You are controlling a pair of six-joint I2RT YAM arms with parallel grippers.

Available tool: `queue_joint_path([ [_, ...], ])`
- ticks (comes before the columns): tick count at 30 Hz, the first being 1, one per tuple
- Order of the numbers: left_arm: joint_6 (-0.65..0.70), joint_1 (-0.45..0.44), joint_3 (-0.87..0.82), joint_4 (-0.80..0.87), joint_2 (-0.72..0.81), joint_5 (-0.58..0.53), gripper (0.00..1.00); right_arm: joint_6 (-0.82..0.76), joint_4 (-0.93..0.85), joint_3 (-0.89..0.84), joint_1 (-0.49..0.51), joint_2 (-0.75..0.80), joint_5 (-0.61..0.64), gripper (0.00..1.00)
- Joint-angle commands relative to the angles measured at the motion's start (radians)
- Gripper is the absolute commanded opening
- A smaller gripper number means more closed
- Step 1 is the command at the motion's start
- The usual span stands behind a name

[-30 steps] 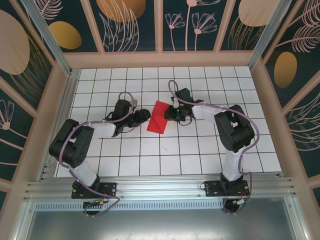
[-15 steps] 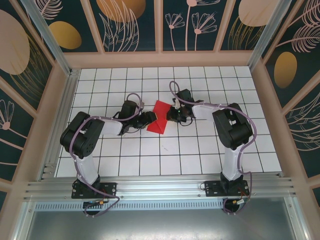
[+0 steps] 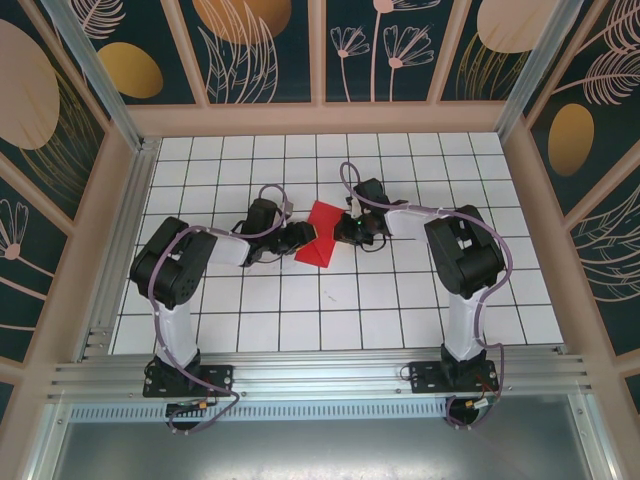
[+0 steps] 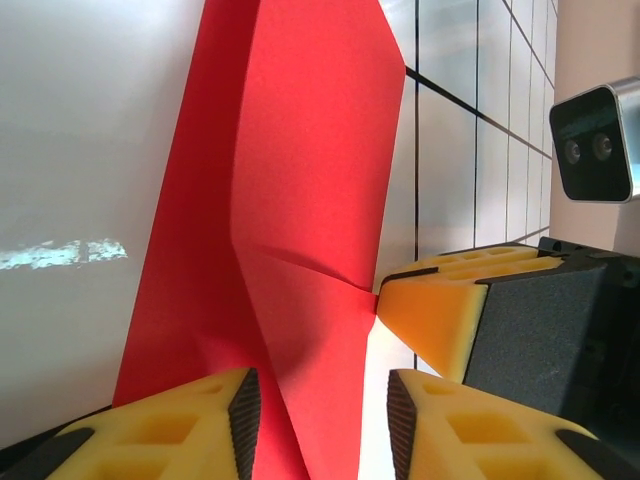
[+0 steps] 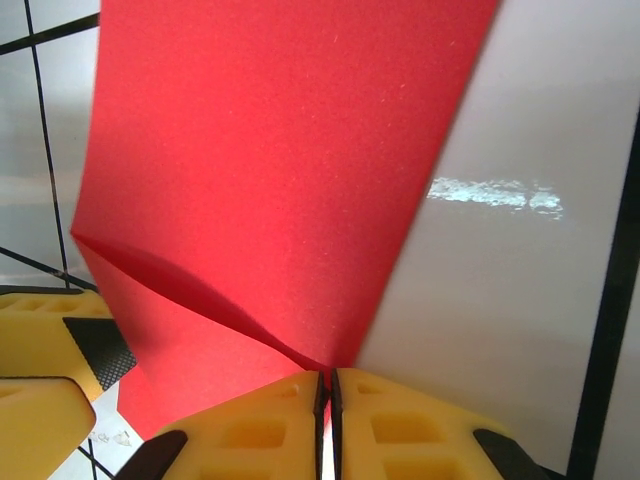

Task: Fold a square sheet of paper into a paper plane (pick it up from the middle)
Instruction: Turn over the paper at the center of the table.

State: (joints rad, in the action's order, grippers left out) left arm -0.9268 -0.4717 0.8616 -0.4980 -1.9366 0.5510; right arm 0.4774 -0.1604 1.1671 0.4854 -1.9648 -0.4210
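The square sheet of paper (image 3: 322, 236) is bright red, creased and partly lifted off the white grid table (image 3: 300, 300) between the two grippers. My right gripper (image 3: 343, 230) is shut on its right edge; in the right wrist view the yellow pads (image 5: 280, 415) meet on the red sheet (image 5: 270, 170) at my gripper (image 5: 328, 385). My left gripper (image 3: 300, 238) is at the sheet's left side. In the left wrist view its jaws (image 4: 320, 410) stand apart, and a fold of the red paper (image 4: 300, 180) runs between them. The right gripper's finger (image 4: 440, 300) pinches the edge just ahead.
Wooden walls with dark floral panels (image 3: 320, 50) enclose the table on three sides. An aluminium rail (image 3: 320, 375) carries both arm bases at the near edge. A small dark mark (image 3: 325, 295) lies on a tile in front of the paper.
The left arm has reached right until its jaws straddle the paper's left edge, and they have narrowed. The right gripper has closed tighter on the right edge.
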Motion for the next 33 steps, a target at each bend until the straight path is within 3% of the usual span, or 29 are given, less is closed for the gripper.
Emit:
queue_joint_path([
  [1, 0.021, -0.005, 0.035, -0.031, -0.029, 0.026, 0.39, 0.001, 0.015, -0.004, -0.007, -0.022, -0.023, 0.14],
  [11, 0.026, -0.010, 0.067, -0.018, -0.054, 0.033, 0.37, 0.003, 0.016, -0.014, -0.010, -0.028, -0.024, 0.11],
  [22, 0.075, -0.014, 0.099, 0.040, -0.053, 0.003, 0.13, 0.016, 0.032, -0.012, -0.015, -0.001, -0.052, 0.13],
  [24, 0.096, -0.014, 0.104, 0.069, -0.036, -0.024, 0.08, 0.021, 0.038, -0.008, -0.020, 0.031, -0.056, 0.16],
  [28, 0.164, -0.014, 0.105, 0.159, 0.041, -0.098, 0.00, 0.052, 0.088, -0.041, -0.033, 0.162, -0.013, 0.31],
  [33, 0.311, -0.015, 0.152, 0.459, 0.214, -0.347, 0.00, 0.068, 0.125, -0.126, -0.048, 0.345, 0.131, 0.50],
])
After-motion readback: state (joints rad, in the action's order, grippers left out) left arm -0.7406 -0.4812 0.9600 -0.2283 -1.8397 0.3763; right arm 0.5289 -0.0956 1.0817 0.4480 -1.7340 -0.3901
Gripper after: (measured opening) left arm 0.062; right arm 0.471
